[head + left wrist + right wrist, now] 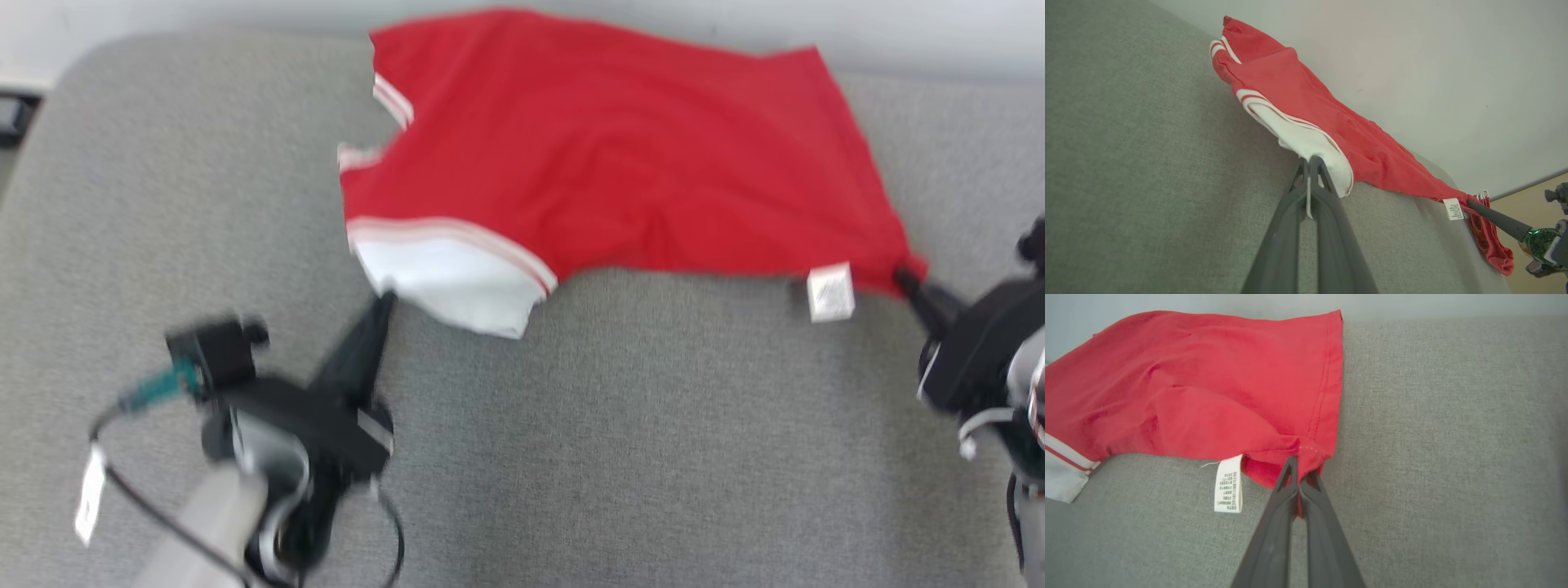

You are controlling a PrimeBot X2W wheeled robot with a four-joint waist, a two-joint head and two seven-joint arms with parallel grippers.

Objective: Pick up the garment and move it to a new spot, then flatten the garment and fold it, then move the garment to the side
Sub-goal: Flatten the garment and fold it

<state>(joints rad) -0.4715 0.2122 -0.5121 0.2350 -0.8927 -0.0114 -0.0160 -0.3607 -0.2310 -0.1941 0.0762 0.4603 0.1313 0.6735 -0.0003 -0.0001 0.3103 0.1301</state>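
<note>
The garment [604, 155] is a red shirt with a white, red-striped sleeve, lifted and stretched above the grey cushion at the back. My left gripper [384, 304] is shut on the white sleeve edge [1310, 143], with cloth pinched between its tips [1309, 161]. My right gripper [904, 280] is shut on the red hem corner [1306, 453] at the far right, beside a white care label [1228, 489]. The garment [1208, 388] sags between the two grips, and its far edge rises against the pale wall.
The grey fabric cushion [571, 425] spreads below and in front of the garment, with a rounded corner at the upper left. A pale wall [1412, 61] stands behind it. A dark object [16, 114] sits past the cushion's left edge.
</note>
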